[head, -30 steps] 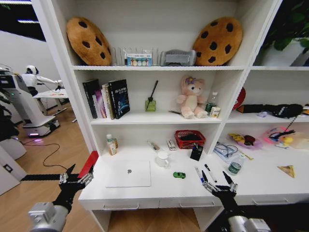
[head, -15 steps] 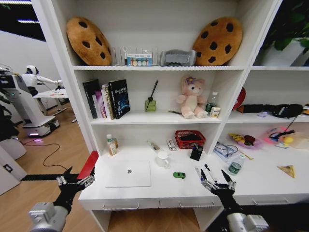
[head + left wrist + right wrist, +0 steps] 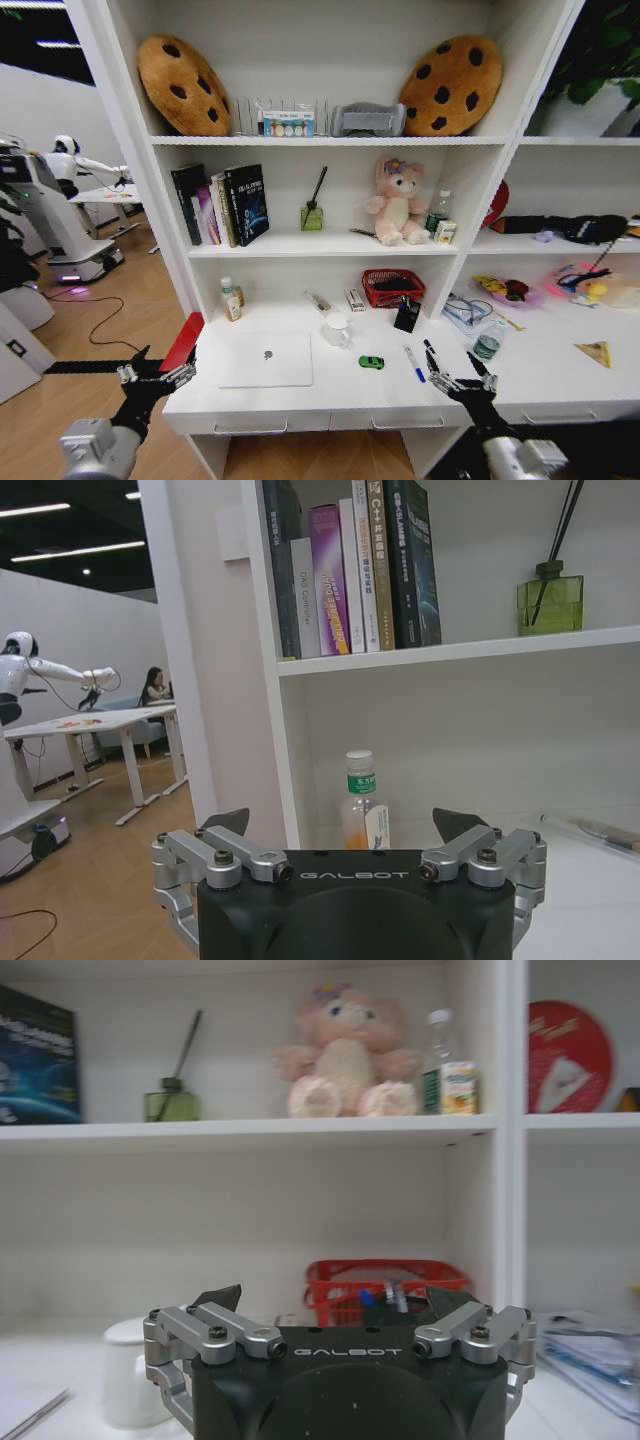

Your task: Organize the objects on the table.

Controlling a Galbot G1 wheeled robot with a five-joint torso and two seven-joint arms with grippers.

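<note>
On the white table [image 3: 330, 398] a slim silver laptop [image 3: 266, 360] lies shut at the front left. To its right sit a tiny green-and-black gadget [image 3: 371, 362], a blue pen [image 3: 414, 364] and a black pen [image 3: 430, 349]. A yellow triangular piece [image 3: 596, 352] lies far right. My right gripper [image 3: 460, 379] [image 3: 333, 1298] is open at the table's front edge, just right of the pens and holding nothing. My left gripper [image 3: 152, 372] [image 3: 341, 823] is open off the table's left end, left of the laptop.
A white mug [image 3: 337, 329] [image 3: 130, 1375], a red basket [image 3: 392, 287] [image 3: 385, 1290], a black box [image 3: 407, 314] and bottles [image 3: 232, 299] [image 3: 486, 344] stand behind the objects. A red flat thing [image 3: 183, 341] leans at the table's left end. Shelves rise close behind.
My right gripper has shifted a little to the right, uncovering the blue pen. The left gripper sank slightly and then held still.
</note>
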